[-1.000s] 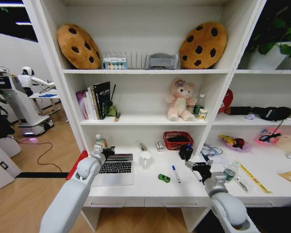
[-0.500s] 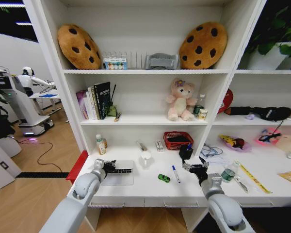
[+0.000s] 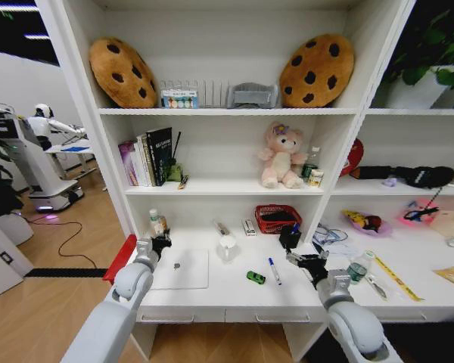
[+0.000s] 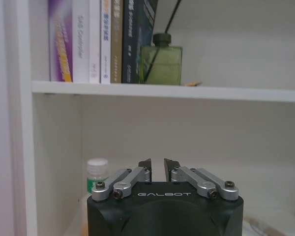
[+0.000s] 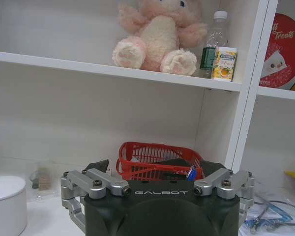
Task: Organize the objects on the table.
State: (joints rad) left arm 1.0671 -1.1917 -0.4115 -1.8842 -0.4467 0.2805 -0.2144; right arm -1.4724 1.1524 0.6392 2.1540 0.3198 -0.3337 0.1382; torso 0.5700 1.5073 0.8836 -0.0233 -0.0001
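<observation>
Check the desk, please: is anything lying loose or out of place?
Yes. A green toy car and a blue-capped marker lie loose mid-desk, right of the closed laptop. A yellow ruler lies askew at the right.

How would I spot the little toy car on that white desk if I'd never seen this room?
Start at the long white desk under the shelves. In front of the white cup, between the closed silver laptop and a blue-capped marker, sits the toy car. It is the only small green, wheeled thing there.
</observation>
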